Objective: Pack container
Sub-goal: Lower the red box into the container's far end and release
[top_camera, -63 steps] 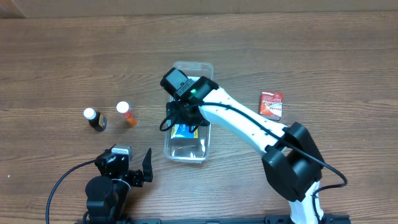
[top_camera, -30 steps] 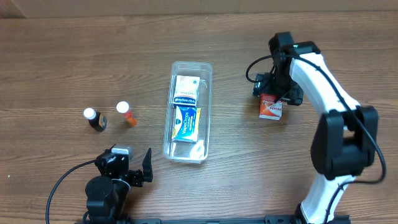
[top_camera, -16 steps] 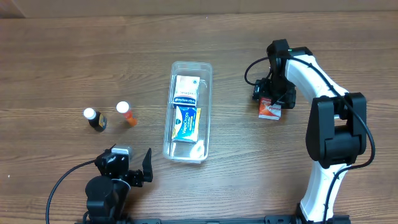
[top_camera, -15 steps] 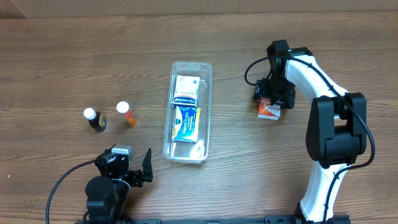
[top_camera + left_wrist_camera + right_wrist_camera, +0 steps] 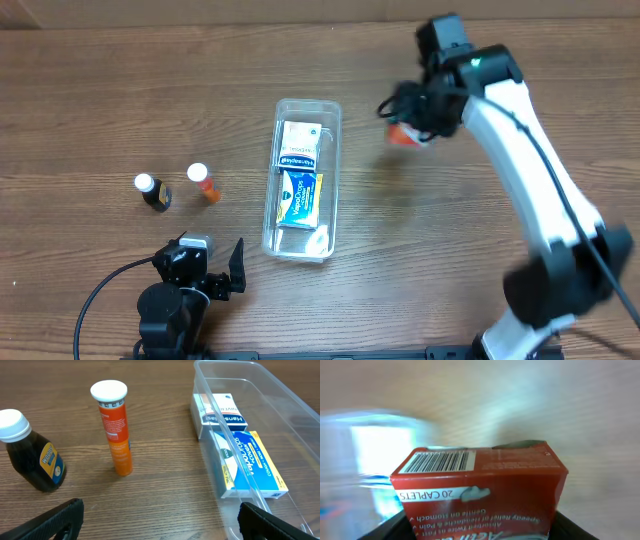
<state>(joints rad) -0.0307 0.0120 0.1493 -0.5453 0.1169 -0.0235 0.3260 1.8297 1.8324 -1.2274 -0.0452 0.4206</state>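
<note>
Your container (image 5: 297,247) lies on the wooden surface (image 5: 100,90) with its long side running away from the arm bases, open top up. Inside it, a white box (image 5: 300,143) sits toward the container's far end. A blue box (image 5: 298,195) lies just nearer than it, around the middle. The two are close together, though you cannot tell from these views whether they touch. The container's near end holds nothing you can make out through the clear plastic.

Your right fingers (image 5: 585,532) are pinching a red box (image 5: 480,490) from both sides. Its barcode and an upside-down "20 CAPLETS" line face the wrist camera. From above, that box is a red blur to the right of the container's far end, clear of the rim. The surface behind it in the wrist view is smeared.

Your left fingers (image 5: 55,520) are spread wide with nothing between them, low by the container's near left corner.

To the left of the container stand two upright bottles, both apart from it. An orange tube (image 5: 114,427) with a white cap is the closer one. A dark bottle (image 5: 31,455) with a white cap stands just beyond it, farther from the container.
</note>
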